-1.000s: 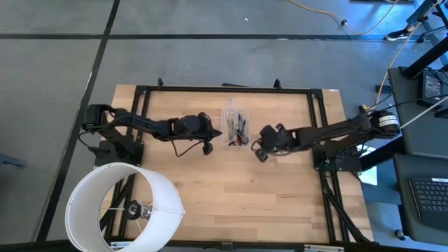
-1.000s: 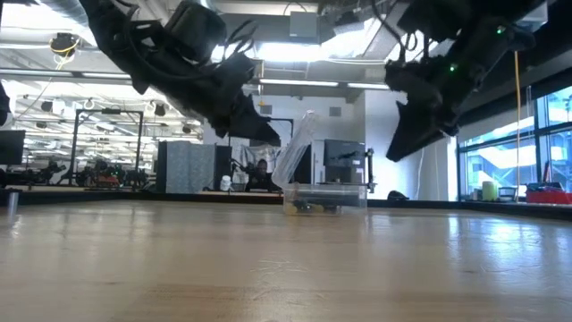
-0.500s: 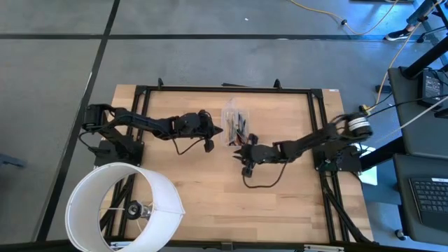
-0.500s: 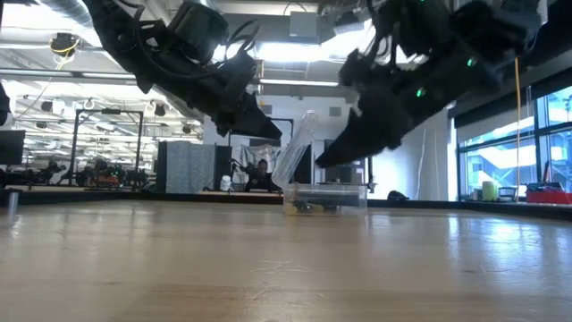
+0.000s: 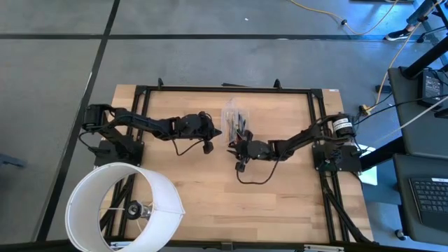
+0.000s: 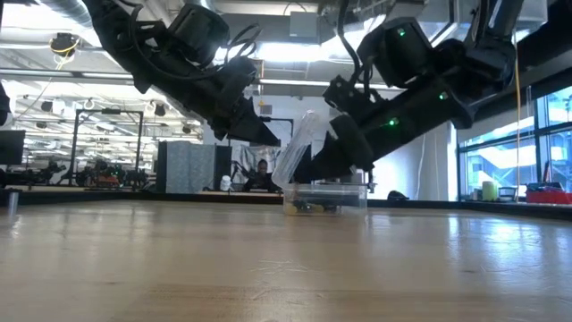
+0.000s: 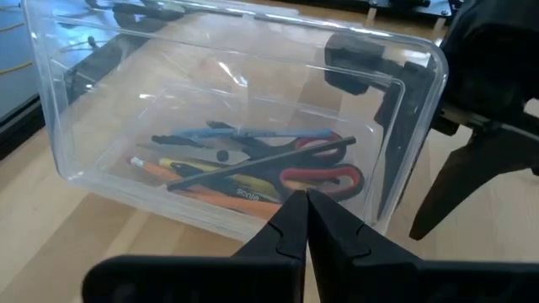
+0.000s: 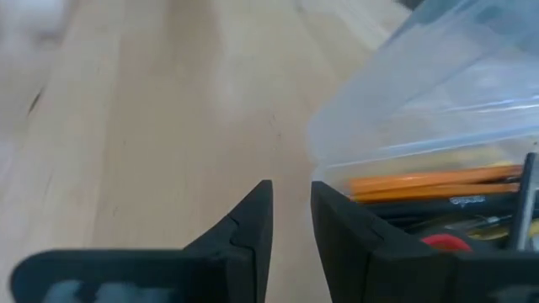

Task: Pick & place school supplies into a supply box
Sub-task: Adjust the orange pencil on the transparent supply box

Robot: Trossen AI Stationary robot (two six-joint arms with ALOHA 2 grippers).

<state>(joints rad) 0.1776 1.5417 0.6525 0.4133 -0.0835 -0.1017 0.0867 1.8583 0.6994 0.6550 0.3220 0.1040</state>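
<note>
On the desk [image 5: 280, 196], from above, the supply box [image 5: 236, 126] sits mid-far with the school supplies [image 7: 253, 164] inside. Left claw [image 7: 305, 220] pinched together, empty; right claw [image 8: 290, 220] slightly apart, empty, could nudge the box sideways.

I see a grey concrete floor [image 5: 210, 17] around the light wooden counter [image 5: 280, 203], bright ceiling lights [image 6: 295, 49], and big windows [image 6: 545, 143] at one side.

a large white cylinder [image 5: 122, 206] stands at the wooden table's [image 5: 210, 203] corner.
</note>
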